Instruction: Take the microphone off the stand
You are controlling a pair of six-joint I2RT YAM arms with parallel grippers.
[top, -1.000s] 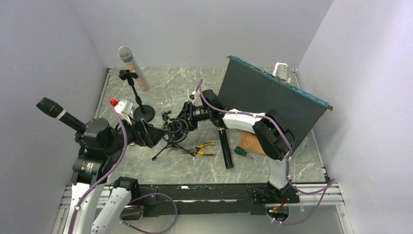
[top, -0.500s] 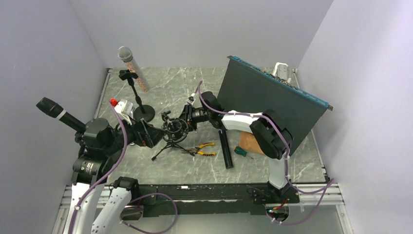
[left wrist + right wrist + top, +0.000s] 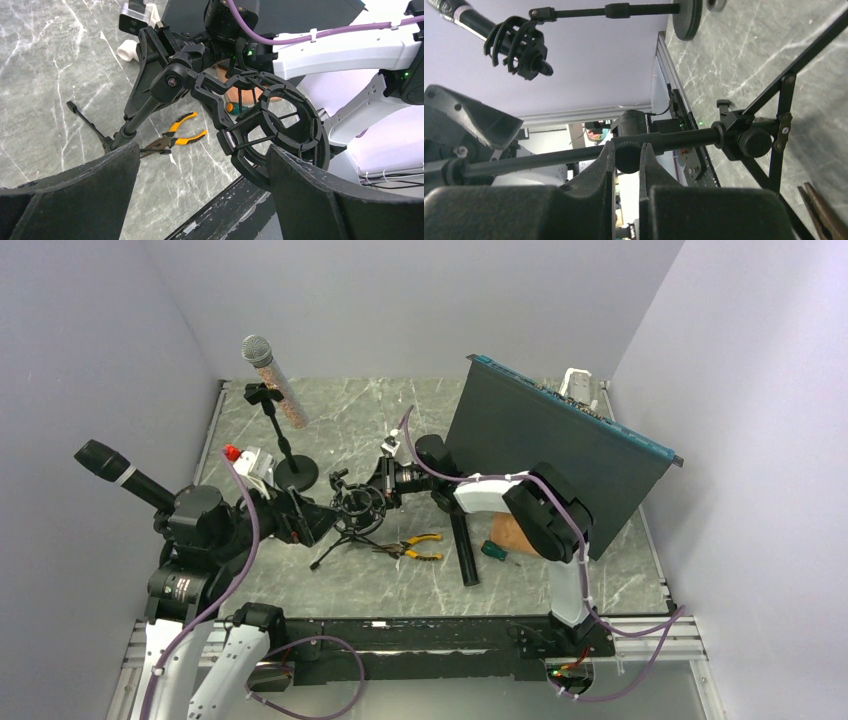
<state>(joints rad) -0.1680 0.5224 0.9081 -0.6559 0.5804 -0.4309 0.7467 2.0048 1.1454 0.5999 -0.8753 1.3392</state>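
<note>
The right gripper [image 3: 628,150] has its jaws clenched on the round knob on the pole of the tripod stand [image 3: 343,536]. The left gripper [image 3: 202,150] has its jaws released, 1 on each side of the stand's ring mount [image 3: 275,125], not touching it. What looks like the microphone [image 3: 464,550] lies flat on the tabletop [image 3: 340,420], between pliers [image 3: 415,545] and a screwdriver [image 3: 492,551]. A dark panel [image 3: 550,455] crowds the right side, and bare tabletop stretches behind the stand.

Microphone [image 3: 455,12] and pliers [image 3: 822,207] run off the right wrist view's corners
</note>
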